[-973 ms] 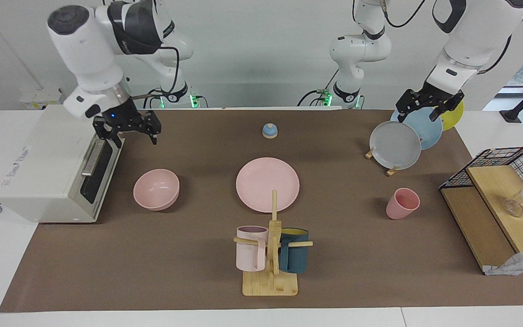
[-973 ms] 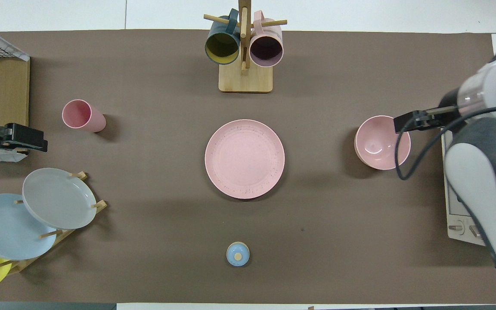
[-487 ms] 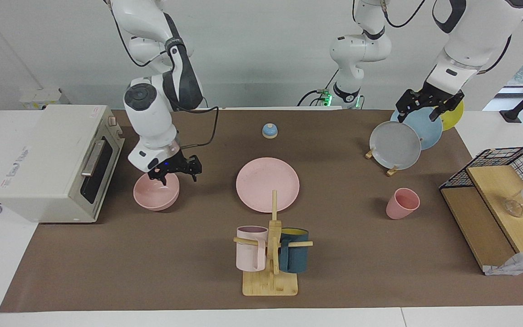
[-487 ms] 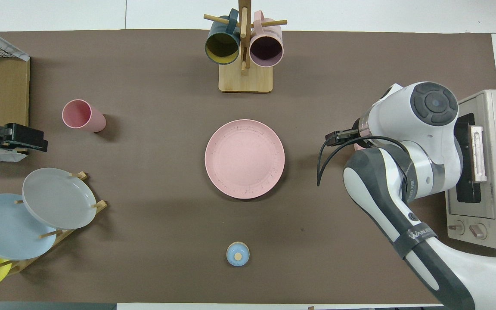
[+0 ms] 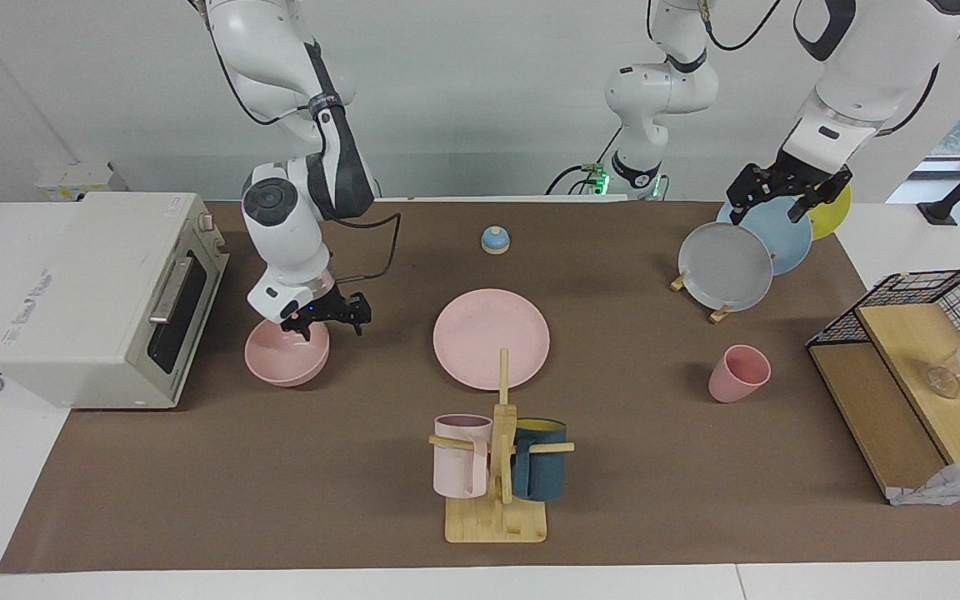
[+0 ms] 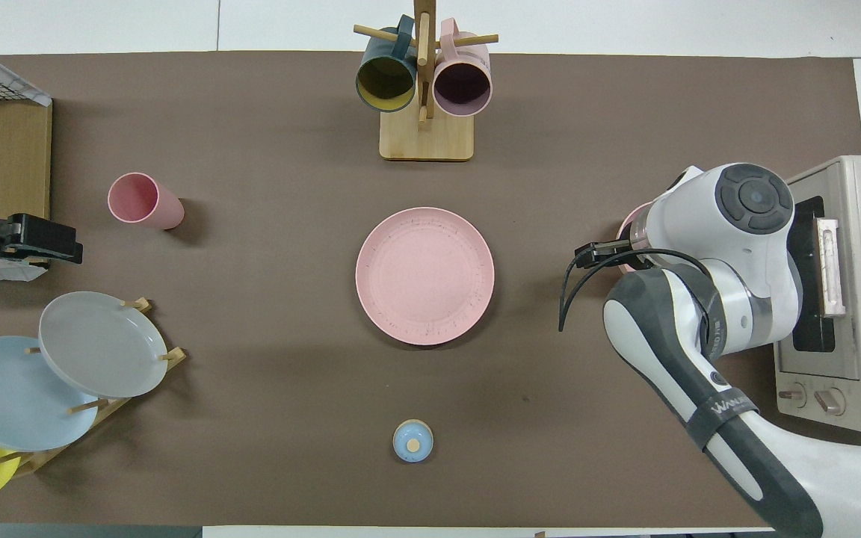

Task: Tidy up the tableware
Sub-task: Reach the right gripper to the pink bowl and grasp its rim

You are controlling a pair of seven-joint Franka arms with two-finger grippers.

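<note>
Here the right gripper [image 5: 323, 318] is sitting low at the rim of the bowl [image 5: 286, 358], on the edge toward the plate [image 5: 491, 337]. Its jaws are standing spread, one finger over the bowl's inside and the other just outside the wall, so the rim is lying between them. Whether either finger is touching the rim cannot be told.

The bowl is looking like a light, stiff, matte piece, probably plastic or a fibre mix, so it is unlikely to be fragile. Its wall is thin and curved, which makes a pinch across the rim the sensible hold. That matte skin should be giving fair friction, though a one-sided grip is likely to let the bowl tilt once lifted.

The right arm is reaching in from beside the toaster oven [image 5: 92, 296], its forearm dropping steeply and the wrist pointing almost straight down; seen from overhead it is hiding nearly all of the bowl.

The plate is lying flat beside the jaws, toward the table's middle. The cup [image 5: 738, 372] is standing well apart, toward the left arm's end. The left gripper [image 5: 784, 198] is waiting over the plate rack [image 5: 726, 267], fingers spread and holding nothing.
</note>
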